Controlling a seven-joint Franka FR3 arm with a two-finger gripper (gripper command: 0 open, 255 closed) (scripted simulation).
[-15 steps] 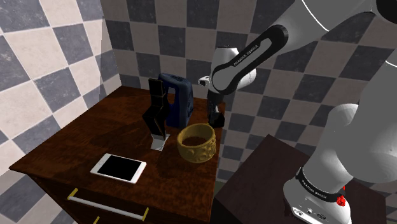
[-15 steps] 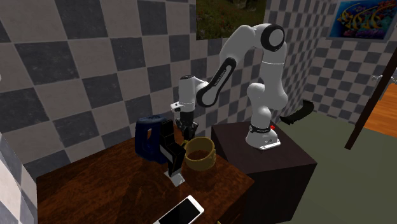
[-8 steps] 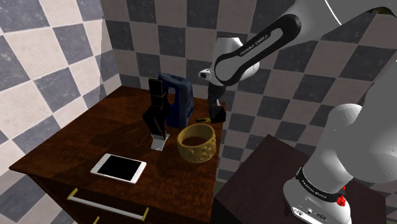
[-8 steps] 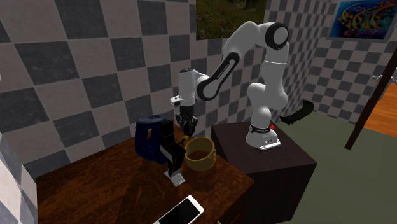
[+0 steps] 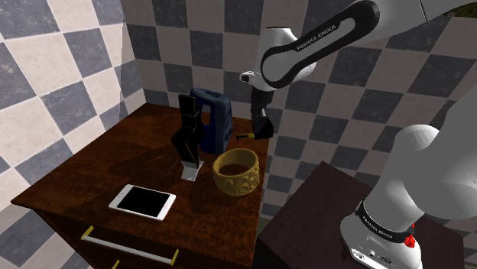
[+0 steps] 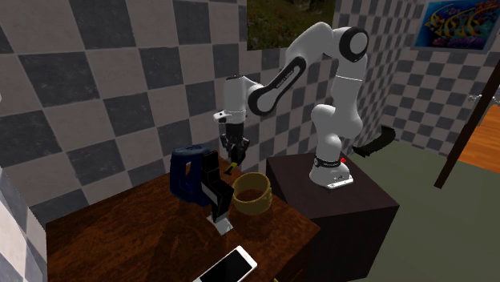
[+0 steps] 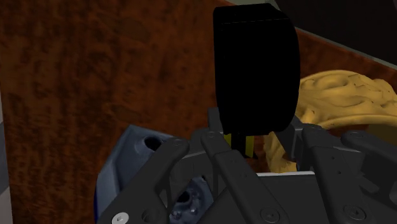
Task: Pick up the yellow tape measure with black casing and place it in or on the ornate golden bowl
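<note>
My gripper (image 5: 261, 131) hangs above the table's back corner, just behind the ornate golden bowl (image 5: 237, 173). It is shut on the tape measure (image 5: 247, 137), a black case with a yellow strip. In the wrist view the black case (image 7: 254, 63) sits clasped between my fingers (image 7: 219, 137), and the yellow tape end shows at its base. The bowl (image 7: 343, 95) lies below, a little to one side of the case. In the second exterior view the gripper (image 6: 233, 159) holds the tape measure (image 6: 233, 167) above and behind the bowl (image 6: 252, 194).
A dark blue container (image 5: 215, 115) and a black angular stand (image 5: 189, 141) sit beside the bowl on the brown wooden table (image 5: 99, 164). A white-framed tablet (image 5: 143, 201) lies near the front edge. Checkered walls close in behind. The arm's dark box stand (image 5: 321, 222) is alongside.
The arm has risen from the tabletop behind the bowl, and the gripper has lifted the tape measure off the surface. Nothing else has moved.
</note>
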